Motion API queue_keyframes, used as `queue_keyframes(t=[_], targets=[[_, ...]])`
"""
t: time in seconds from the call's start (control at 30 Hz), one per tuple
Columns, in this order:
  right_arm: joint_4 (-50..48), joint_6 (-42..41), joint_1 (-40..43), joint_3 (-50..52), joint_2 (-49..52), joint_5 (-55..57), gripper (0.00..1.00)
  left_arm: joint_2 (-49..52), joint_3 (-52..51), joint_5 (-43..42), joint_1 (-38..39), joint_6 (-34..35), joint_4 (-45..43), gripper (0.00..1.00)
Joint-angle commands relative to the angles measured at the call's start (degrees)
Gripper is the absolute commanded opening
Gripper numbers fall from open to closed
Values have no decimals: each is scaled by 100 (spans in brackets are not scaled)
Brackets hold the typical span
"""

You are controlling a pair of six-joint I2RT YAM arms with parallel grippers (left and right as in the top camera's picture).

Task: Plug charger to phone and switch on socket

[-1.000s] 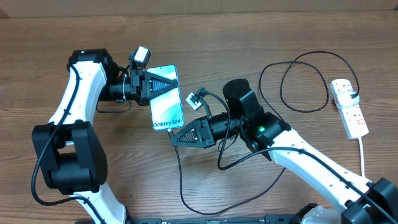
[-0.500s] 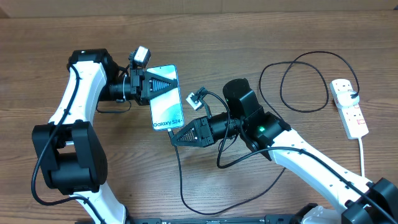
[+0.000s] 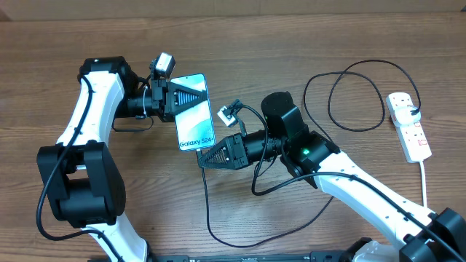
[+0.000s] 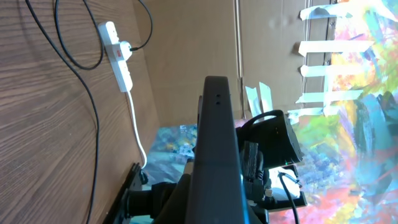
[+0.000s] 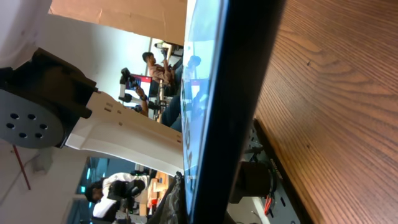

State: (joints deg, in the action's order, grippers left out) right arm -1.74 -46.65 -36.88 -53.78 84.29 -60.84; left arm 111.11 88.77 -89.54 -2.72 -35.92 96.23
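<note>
The phone (image 3: 195, 127), light-blue screen with "Galaxy S24" text, is held above the table, and my left gripper (image 3: 195, 93) is shut on its upper part. My right gripper (image 3: 204, 158) sits at the phone's bottom edge, shut on the end of the charger (image 3: 207, 211). The connector tip shows beyond the fingers. The black cable loops across the table to its plug (image 3: 413, 110) in the socket (image 3: 410, 135) at the far right. The left wrist view looks along the phone's dark edge (image 4: 214, 155). In the right wrist view the phone (image 5: 239, 93) fills the middle.
The socket's white cord (image 3: 424, 182) runs toward the front right edge. Loops of black cable (image 3: 349, 94) lie between the right arm and the socket. The left wrist view shows the socket (image 4: 118, 56) far off on the wooden table (image 4: 37, 124).
My right gripper has crept slightly up and left toward the phone's bottom edge, and the cable under it has shifted a little. The left gripper and the phone have stayed put.
</note>
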Motion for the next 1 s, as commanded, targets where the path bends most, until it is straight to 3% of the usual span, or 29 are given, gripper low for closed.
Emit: queue_keyframes(t=[0.0, 0.97], targets=[[-127, -114, 90, 15, 26, 638, 4, -125, 98, -98, 55, -11, 63, 4], [-413, -166, 546, 13, 26, 1185, 4, -125, 98, 289, 151, 59, 68, 4]])
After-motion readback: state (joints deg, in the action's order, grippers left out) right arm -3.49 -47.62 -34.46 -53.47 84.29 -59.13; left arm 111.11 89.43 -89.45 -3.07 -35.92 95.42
